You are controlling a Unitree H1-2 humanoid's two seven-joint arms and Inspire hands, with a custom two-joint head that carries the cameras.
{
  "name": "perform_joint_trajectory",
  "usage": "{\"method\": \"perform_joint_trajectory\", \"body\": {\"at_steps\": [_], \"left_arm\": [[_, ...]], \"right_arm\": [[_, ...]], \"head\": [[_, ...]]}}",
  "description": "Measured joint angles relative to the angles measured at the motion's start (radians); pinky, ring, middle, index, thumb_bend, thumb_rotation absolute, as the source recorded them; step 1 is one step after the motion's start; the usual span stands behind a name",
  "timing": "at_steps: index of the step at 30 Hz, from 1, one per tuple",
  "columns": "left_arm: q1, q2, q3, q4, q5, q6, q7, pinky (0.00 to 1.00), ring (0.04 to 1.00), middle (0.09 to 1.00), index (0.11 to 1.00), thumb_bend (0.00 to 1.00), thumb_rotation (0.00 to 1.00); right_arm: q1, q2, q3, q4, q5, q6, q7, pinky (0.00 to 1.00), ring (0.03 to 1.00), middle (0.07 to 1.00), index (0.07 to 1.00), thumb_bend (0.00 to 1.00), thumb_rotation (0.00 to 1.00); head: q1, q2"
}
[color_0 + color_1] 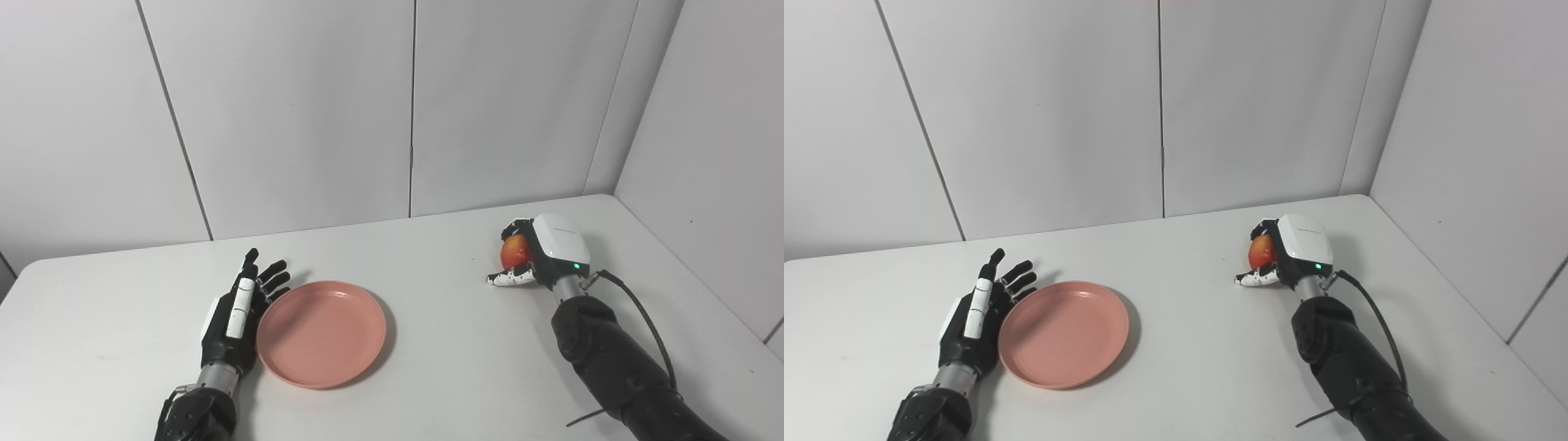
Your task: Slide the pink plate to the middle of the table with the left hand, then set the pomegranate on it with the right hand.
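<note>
Pink plate (321, 334) is lying on the white table (441, 355), its rim touching the palm side of the left hand (236, 315), whose fingers are spreading apart, holding nothing. Well off to its right, the right hand (539, 254) is curling around the pomegranate (514, 250).

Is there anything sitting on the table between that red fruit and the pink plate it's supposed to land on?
Nothing visible. The pomegranate, held in the right hand, has only bare table between it and the pink plate.
</note>
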Motion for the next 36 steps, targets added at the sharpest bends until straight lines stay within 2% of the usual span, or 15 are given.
{"method": "perform_joint_trajectory", "body": {"at_steps": [4, 11, 15, 17, 21, 28, 34, 36], "left_arm": [[0.001, 0.000, 0.001, -0.001, 0.000, 0.000, 0.001, 0.79, 0.825, 0.826, 1.000, 0.83, 0.80], [0.011, -0.007, -0.003, -0.020, 0.003, 0.004, 0.014, 0.78, 0.822, 0.819, 1.000, 0.82, 0.80], [0.018, -0.015, -0.007, -0.034, 0.004, 0.009, 0.026, 0.78, 0.821, 0.813, 1.000, 0.81, 0.80], [0.019, -0.019, -0.010, -0.037, 0.005, 0.011, 0.037, 0.78, 0.817, 0.809, 1.000, 0.81, 0.81], [0.020, -0.024, -0.013, -0.041, 0.006, 0.013, 0.047, 0.77, 0.820, 0.809, 1.000, 0.81, 0.81], [0.024, -0.029, -0.020, -0.046, 0.007, 0.013, 0.051, 0.78, 0.811, 0.800, 1.000, 0.83, 0.82], [0.024, -0.043, -0.025, -0.048, 0.026, 0.013, 0.066, 0.75, 0.799, 0.796, 1.000, 0.86, 0.83], [0.024, -0.048, -0.025, -0.048, 0.025, 0.012, 0.067, 0.75, 0.801, 0.798, 1.000, 0.86, 0.82]], "right_arm": [[0.014, -0.001, 0.003, -0.037, -0.001, 0.000, 0.001, 0.23, 0.295, 0.410, 0.528, 0.52, 0.00], [0.014, 0.002, 0.013, -0.144, -0.001, -0.011, 0.008, 0.24, 0.310, 0.414, 0.532, 0.52, 0.00], [0.012, 0.010, 0.016, -0.232, -0.002, -0.032, 0.012, 0.24, 0.310, 0.418, 0.534, 0.52, 0.00], [0.009, 0.017, 0.016, -0.264, -0.002, -0.037, 0.014, 0.24, 0.308, 0.420, 0.533, 0.52, 0.01], [0.008, 0.027, 0.014, -0.346, 0.000, -0.042, 0.040, 0.24, 0.307, 0.422, 0.532, 0.52, 0.01], [0.007, 0.085, 0.004, -0.499, 0.003, -0.041, 0.101, 0.26, 0.331, 0.435, 0.528, 0.52, 0.01], [0.008, 0.129, 0.008, -0.548, -0.012, -0.041, 0.142, 0.26, 0.323, 0.431, 0.534, 0.52, 0.01], [0.009, 0.140, 0.008, -0.560, -0.011, -0.042, 0.148, 0.26, 0.324, 0.434, 0.535, 0.52, 0.01]], "head": [[0.008, 0.005], [0.040, 0.008], [0.103, 0.017], [0.103, 0.017], [0.147, 0.018], [0.170, 0.018], [0.230, 0.009], [0.230, 0.009]]}}
